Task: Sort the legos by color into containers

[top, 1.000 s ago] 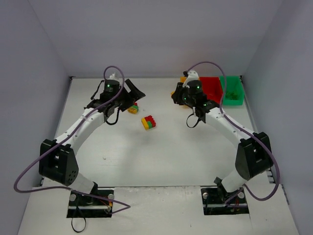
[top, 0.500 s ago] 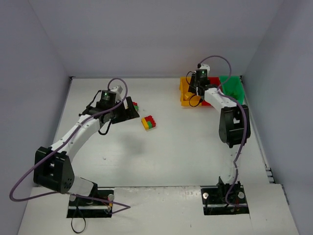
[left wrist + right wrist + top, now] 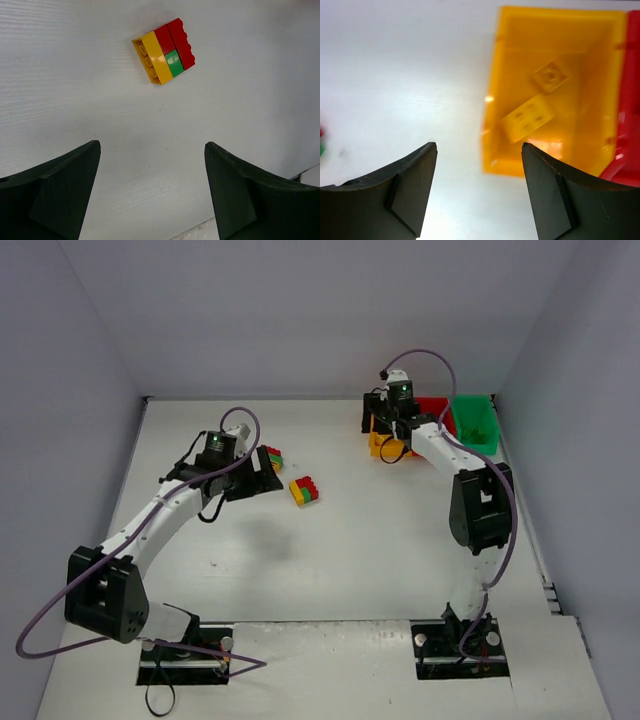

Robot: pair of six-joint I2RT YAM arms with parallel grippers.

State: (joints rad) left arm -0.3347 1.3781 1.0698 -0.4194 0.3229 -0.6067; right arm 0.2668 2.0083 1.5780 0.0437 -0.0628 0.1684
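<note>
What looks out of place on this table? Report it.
Nothing damaged or spilled. The stacked block of red, green and yellow plastic bricks appears tipped on its side on the white table, studs facing sideways. In the yellow-orange plastic bin, two yellow bricks lie at different angles.

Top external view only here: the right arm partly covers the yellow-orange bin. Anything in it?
Observer: Yes, the right wrist view, though blurred, shows two yellow bricks lying in the yellow-orange bin.
Operator: Is the right gripper holding anything?
Observer: No, its jaws stand apart with nothing between them.
Operator: What colours are in the stack ahead of the left gripper?
Observer: The left wrist view shows a yellow brick, then red and green side by side, then a longer red one.
</note>
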